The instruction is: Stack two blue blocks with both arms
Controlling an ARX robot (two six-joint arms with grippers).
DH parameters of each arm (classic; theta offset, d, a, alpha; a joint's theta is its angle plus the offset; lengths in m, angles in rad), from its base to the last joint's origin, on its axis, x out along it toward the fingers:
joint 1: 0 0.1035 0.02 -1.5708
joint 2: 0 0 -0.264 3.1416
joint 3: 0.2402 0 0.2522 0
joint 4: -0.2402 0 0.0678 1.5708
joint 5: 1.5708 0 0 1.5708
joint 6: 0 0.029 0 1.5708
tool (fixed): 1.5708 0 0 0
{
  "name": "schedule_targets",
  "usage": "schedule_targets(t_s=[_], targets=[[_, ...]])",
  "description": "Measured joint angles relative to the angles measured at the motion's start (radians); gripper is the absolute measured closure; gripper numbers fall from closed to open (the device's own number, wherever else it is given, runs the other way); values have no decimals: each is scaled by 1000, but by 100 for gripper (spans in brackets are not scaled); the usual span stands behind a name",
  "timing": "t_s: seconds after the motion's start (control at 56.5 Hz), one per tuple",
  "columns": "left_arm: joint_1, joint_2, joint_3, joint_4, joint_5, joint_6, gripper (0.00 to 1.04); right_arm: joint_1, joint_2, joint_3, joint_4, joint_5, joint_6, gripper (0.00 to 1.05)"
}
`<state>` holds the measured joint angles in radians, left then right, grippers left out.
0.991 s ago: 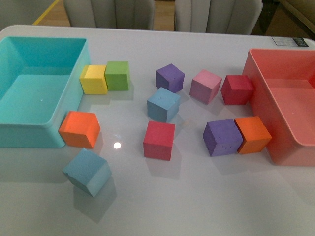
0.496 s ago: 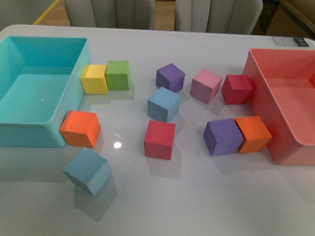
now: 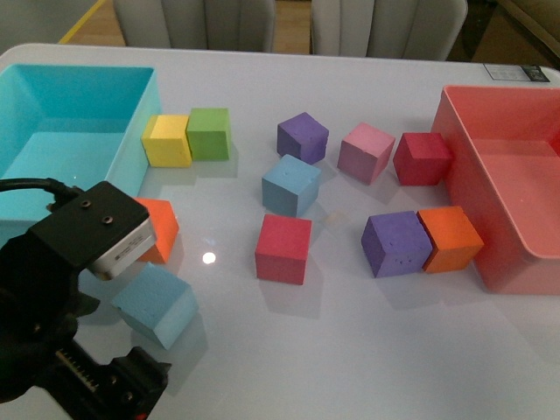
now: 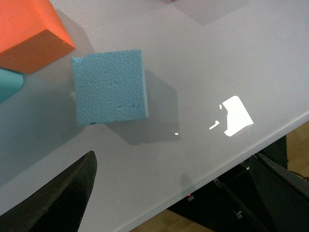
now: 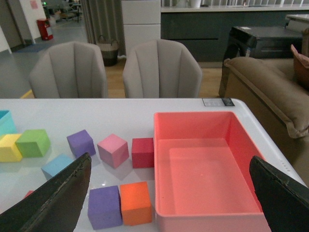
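Note:
One blue block [image 3: 290, 184] sits mid-table between a purple cube and a red cube. The other blue block [image 3: 157, 304] lies near the front left, fully in view beside my left gripper. In the left wrist view this block [image 4: 110, 87] lies flat on the table beyond my open left gripper [image 4: 171, 164], clear of both fingers. The right wrist view shows my open right gripper [image 5: 170, 162] empty, high over the table's right side, with the mid-table blue block [image 5: 57, 165] just past one finger.
A turquoise bin [image 3: 131, 140] stands at the left and a red bin [image 3: 464, 175] at the right. An orange cube [image 3: 159, 229] touches the turquoise bin beside the near blue block. Yellow, green, purple, pink, red and orange cubes are scattered about. The table's front edge [image 4: 231, 164] runs close under the left gripper.
My left arm has come into the front view at the lower left, covering part of the orange cube and the turquoise bin. No block has moved.

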<state>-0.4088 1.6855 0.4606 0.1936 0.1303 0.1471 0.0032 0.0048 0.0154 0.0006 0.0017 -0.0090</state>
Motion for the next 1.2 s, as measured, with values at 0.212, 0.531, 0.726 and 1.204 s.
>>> schedule_targets(t_s=[0.212, 0.531, 0.726, 1.204], targets=[[-43, 121, 85, 27, -16, -91, 9, 0, 0, 0, 0, 0, 0, 9], [-70, 253, 137, 53, -42, -99, 9, 0, 0, 0, 0, 0, 0, 9], [-53, 293, 175, 55, -46, -84, 9, 0, 0, 0, 0, 0, 1, 9], [43, 311, 196, 44, -54, -43, 9, 0, 0, 0, 0, 0, 1, 9]])
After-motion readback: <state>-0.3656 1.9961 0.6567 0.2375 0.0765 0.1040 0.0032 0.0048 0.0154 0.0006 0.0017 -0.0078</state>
